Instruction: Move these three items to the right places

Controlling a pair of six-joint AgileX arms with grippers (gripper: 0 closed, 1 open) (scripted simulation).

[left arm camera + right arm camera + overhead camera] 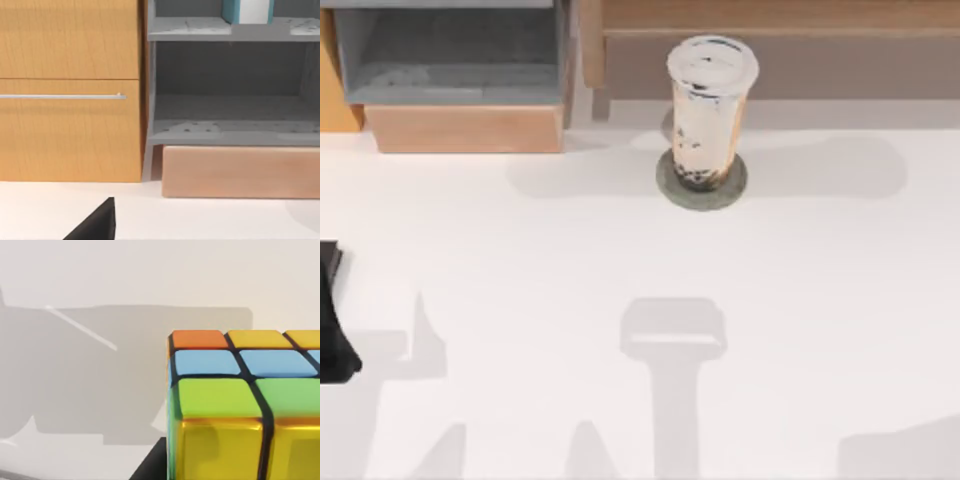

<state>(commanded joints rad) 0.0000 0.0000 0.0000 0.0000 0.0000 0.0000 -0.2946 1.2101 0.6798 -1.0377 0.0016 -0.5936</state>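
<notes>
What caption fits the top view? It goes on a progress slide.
Milk tea cup standing upright on the grey coaster near the table's far edge.

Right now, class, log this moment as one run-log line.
milk tea cup: upright on grey coaster | left arm: at table's left edge | right wrist view: puzzle cube close

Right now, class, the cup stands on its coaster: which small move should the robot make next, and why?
Probably set about the cube close before the right wrist camera: the cup stands upright on the coaster, so that item looks placed.
</notes>
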